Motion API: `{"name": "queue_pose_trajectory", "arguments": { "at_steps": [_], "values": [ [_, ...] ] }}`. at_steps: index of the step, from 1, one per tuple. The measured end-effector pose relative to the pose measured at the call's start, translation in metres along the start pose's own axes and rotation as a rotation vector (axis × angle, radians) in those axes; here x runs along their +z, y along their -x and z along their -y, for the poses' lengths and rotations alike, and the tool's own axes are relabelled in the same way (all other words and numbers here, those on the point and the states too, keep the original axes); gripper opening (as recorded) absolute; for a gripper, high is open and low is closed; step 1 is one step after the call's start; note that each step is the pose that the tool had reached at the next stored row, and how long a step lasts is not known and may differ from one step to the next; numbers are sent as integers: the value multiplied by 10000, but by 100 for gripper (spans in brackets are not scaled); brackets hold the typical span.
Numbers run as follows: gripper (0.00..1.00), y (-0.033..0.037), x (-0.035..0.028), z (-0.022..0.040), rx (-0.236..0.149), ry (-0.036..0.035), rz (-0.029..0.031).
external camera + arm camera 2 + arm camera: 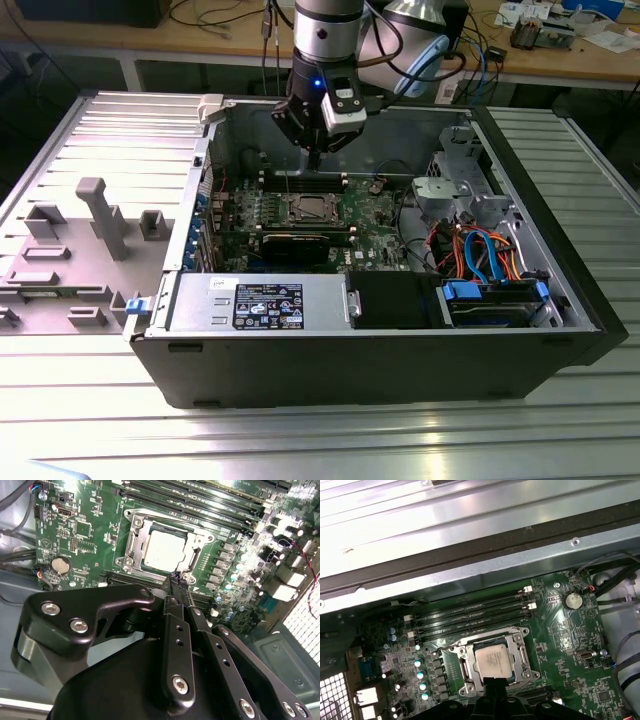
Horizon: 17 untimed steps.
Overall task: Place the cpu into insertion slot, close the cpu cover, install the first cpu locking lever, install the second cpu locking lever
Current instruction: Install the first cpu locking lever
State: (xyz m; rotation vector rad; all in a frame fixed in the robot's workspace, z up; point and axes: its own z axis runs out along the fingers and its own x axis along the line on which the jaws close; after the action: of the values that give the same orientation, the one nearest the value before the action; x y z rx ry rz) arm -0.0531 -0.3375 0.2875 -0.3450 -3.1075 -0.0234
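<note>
Robot claw (pixel 313 157) closed and empty, hanging over the green circuit board (pixel 90 525) inside the open computer case (pixel 350 370); cpu (pixel 167 550) seated in the insertion slot (pixel 142 556), cpu cover (pixel 198 542) flat around it

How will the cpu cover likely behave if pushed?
The cpu cover looks like a thin metal frame, so probably stiff yet slightly springy. Its shiny face may let the gripper slip. Lying flat around the cpu, it likely won't tip.

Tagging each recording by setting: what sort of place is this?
Likely a robotics lab or workshop: an open computer case on a ribbed metal table, with a cable-strewn wooden workbench behind.
</note>
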Motion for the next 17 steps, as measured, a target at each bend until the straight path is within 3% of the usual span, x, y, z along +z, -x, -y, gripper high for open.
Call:
{"name": "queue_pose_trajectory", "arguments": {
  "at_steps": [11,13,14,15,16,17],
  "values": [
    [11,-2,1,0,-1243,-21,-17],
    [11,-3,3,1,-1318,-20,-7],
    [11,-4,7,5,-1318,-7,56],
    [11,-7,11,10,-1323,13,189],
    [11,-13,17,14,-1332,26,268],
    [11,-17,23,17,-1368,31,289]
  ]
}}
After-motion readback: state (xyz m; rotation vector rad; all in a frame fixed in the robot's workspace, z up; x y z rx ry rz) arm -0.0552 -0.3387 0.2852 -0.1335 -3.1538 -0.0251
